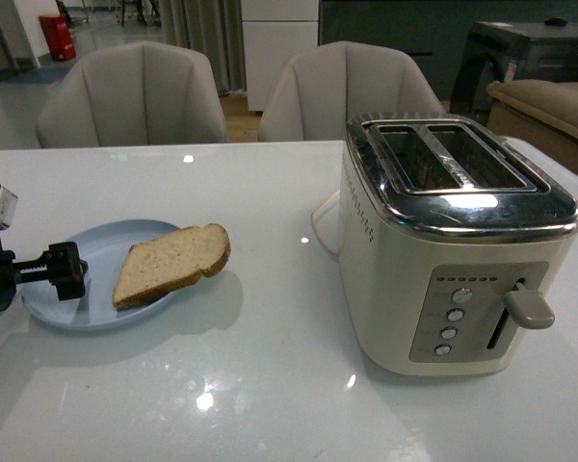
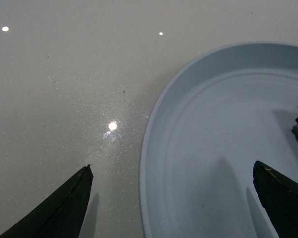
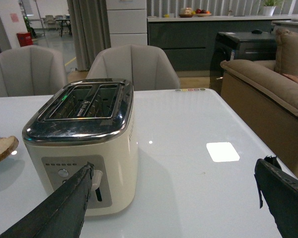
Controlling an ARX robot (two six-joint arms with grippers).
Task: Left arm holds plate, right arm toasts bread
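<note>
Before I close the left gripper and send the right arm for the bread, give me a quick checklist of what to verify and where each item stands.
1. Left gripper straddles the plate rim: ok, one finger over the table, the other over the plate.
2. Plate gripped: not ok, jaws open.
3. Bread reachable: ok, it lies on the plate, overhanging the rim toward the toaster.
4. Toaster slots empty: ok.
5. Lever up: ok.
6. Right gripper open and empty: ok, it faces the toaster.
</note>
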